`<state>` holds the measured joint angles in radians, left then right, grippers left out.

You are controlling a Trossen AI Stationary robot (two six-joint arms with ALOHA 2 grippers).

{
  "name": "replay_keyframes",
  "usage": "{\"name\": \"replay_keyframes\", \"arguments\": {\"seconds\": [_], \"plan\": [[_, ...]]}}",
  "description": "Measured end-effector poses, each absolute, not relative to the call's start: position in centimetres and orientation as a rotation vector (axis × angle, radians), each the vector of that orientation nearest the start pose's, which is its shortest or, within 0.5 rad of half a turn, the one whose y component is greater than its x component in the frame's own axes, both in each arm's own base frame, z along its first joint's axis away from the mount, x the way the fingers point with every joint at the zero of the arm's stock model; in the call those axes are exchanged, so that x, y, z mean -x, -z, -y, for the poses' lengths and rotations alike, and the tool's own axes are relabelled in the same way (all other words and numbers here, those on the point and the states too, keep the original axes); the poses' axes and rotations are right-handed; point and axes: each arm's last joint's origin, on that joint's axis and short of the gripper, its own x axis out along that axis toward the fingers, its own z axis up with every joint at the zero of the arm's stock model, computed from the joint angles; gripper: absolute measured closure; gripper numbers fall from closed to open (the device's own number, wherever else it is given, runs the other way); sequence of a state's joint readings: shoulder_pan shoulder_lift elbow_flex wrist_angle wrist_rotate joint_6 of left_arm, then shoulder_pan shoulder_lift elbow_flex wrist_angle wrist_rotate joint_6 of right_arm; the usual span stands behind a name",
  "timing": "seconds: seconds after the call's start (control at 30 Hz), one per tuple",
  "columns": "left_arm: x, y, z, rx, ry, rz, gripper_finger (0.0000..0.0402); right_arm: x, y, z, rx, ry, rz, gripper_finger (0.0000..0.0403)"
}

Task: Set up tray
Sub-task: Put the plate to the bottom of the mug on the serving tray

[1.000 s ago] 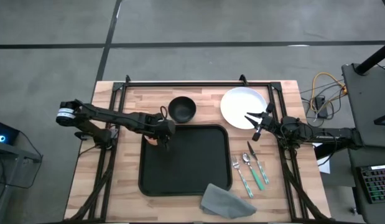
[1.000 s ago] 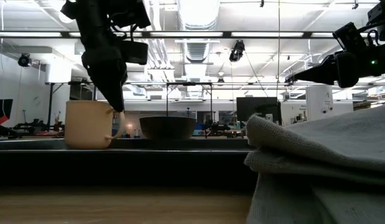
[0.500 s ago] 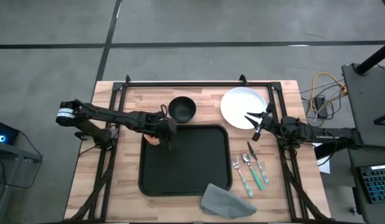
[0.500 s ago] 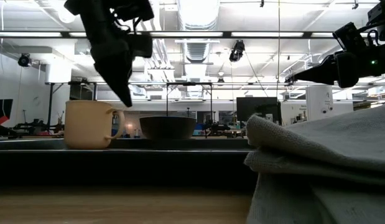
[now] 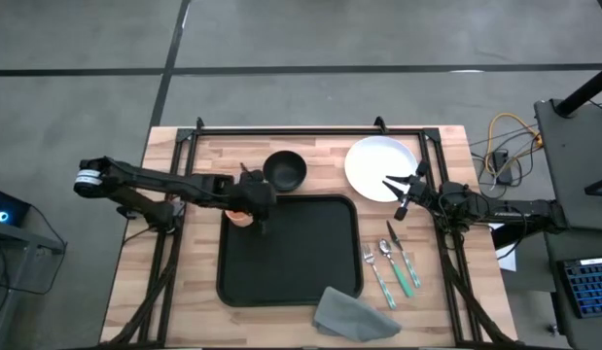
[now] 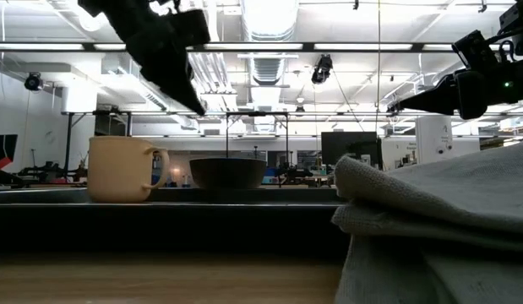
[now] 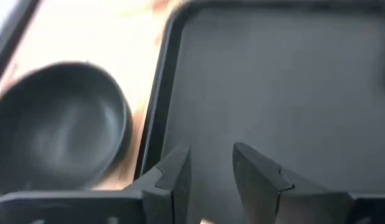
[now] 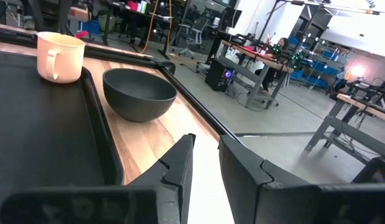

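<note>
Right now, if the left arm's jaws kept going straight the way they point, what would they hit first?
Probably the tray. The left gripper looks down past its open jaws onto the tray's bare black floor, just inside the rim; the bowl sits off to one side. Depth is hard to judge.

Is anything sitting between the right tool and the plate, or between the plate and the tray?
Nothing visible. The right tool hangs at the white plate's near edge. Between plate and black tray there is only bare wood; the dark bowl stands off to the side.
</note>
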<state>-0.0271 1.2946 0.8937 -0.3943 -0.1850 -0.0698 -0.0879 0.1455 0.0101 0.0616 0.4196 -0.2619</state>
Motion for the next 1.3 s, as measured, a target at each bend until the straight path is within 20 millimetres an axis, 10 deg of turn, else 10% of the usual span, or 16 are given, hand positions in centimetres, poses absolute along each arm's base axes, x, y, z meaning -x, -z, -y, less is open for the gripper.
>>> {"name": "replay_keyframes", "arguments": {"seconds": [0.4, 0.7, 1.3], "plan": [[-19.8, -19.2, 0.8, 0.012, -0.138, -0.554, 0.0303, -10.2, -16.1, 2.1, 0.269, 0.495, -0.140, 0.0335], [-16.4, -19.4, 0.6, -0.021, -0.118, -0.224, 0.0303, -10.2, -16.1, 2.1, 0.269, 0.495, -0.140, 0.0335], [-13.2, -17.1, 0.4, -0.024, -0.117, -0.118, 0.0303, -10.2, -16.1, 2.1, 0.268, 0.495, -0.140, 0.0335]]}}
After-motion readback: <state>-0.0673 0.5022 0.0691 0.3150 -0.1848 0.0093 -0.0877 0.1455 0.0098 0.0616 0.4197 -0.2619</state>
